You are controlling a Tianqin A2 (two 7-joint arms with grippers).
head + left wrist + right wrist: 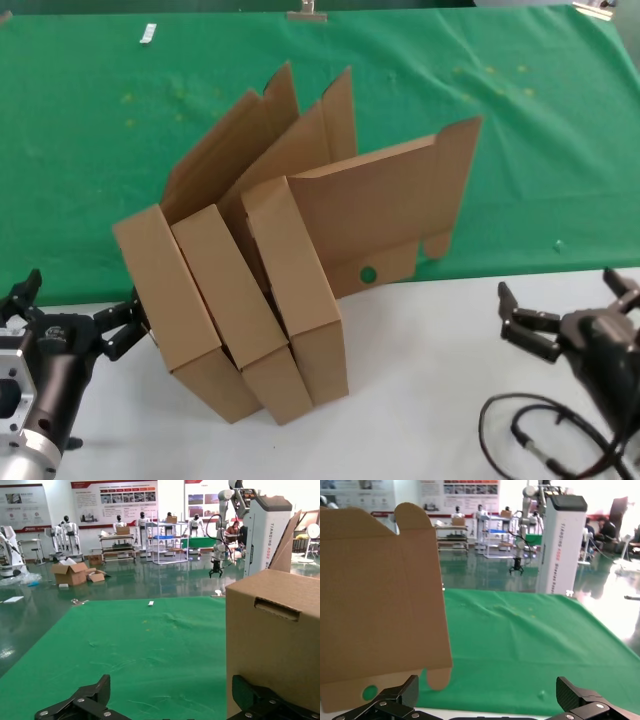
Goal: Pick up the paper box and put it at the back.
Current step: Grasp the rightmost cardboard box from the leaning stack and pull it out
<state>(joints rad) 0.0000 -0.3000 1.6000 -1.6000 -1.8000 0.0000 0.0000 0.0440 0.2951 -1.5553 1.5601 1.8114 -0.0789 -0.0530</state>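
Observation:
The paper box [300,290], plain brown cardboard, leans on its edge at the right of a row of three boxes. Its tall lid [385,205] stands open with a small round hole [367,273] in the flap. The lid also shows in the right wrist view [380,605]. The two matching boxes [200,300] lean to its left. The green cloth [520,150] lies behind. My left gripper [75,310] is open beside the leftmost box [280,645], not holding it. My right gripper [565,300] is open and empty, right of the paper box.
The boxes' lower ends rest on the white tabletop [430,400]. A black cable [540,440] loops near my right arm. A small white object [148,34] and metal clips [307,12] lie at the cloth's far edge.

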